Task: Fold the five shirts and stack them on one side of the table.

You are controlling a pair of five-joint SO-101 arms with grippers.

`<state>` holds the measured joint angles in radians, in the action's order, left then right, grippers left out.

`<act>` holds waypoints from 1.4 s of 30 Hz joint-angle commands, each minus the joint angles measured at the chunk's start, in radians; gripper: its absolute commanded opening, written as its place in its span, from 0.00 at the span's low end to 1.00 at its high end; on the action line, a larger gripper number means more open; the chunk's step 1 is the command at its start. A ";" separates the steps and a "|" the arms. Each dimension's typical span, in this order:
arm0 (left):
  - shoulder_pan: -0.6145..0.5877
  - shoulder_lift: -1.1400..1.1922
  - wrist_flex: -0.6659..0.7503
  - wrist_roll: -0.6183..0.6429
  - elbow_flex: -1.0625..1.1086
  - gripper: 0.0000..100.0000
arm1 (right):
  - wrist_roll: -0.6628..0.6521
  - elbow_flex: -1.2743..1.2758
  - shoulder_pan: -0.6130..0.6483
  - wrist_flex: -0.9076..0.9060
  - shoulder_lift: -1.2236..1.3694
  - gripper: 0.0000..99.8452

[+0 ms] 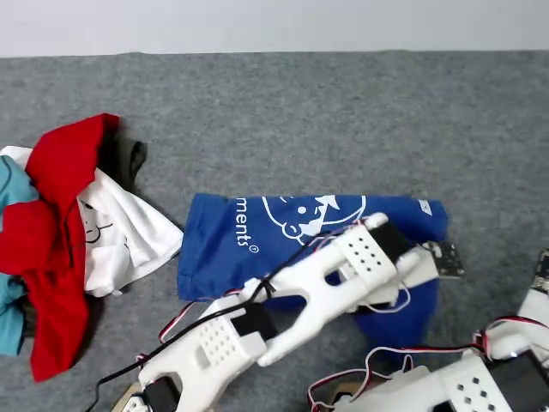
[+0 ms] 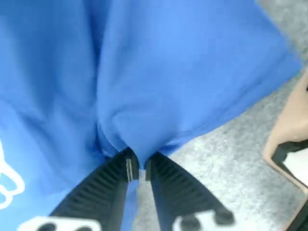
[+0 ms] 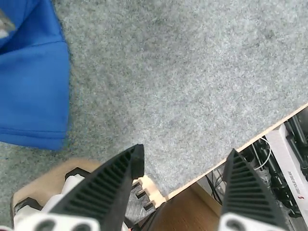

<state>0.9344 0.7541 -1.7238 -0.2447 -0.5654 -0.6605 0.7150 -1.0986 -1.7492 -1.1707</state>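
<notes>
Clearly soft, light and floppy, the blue shirt (image 1: pixel 257 240) lay mid-surface (image 1: pixel 343 112), and would likely be best pinched at a hem or corner, since it slumps wherever it is unsupported. Left jaws were closed on a bunched fold near its edge. Right jaws stood partly open over bare grey felt beside the hem, holding nothing. Count: five shirts. One blue, plus a heap at the high view's left: one red shirt (image 1: pixel 60 172), one white shirt (image 1: pixel 129 232), one teal shirt (image 1: pixel 10 189), one dark shirt (image 1: pixel 127 159).
</notes>
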 commanded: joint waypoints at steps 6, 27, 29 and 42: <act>-0.100 -0.031 -0.018 0.005 -0.074 0.00 | 0.009 -0.005 0.015 -0.010 0.013 0.27; -0.190 0.157 -0.028 0.006 -0.323 0.01 | 0.002 -0.005 0.015 -0.010 0.013 0.27; -0.190 0.157 -0.028 0.006 -0.323 0.04 | 0.002 -0.005 0.015 -0.010 0.013 0.27; -0.130 -0.035 -0.032 0.054 -0.254 0.17 | 0.002 -0.005 0.015 -0.010 0.013 0.27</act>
<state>0.7610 0.8462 -1.7300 -0.1864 -0.8493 -0.6605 0.7150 -1.0986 -1.7492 -1.1707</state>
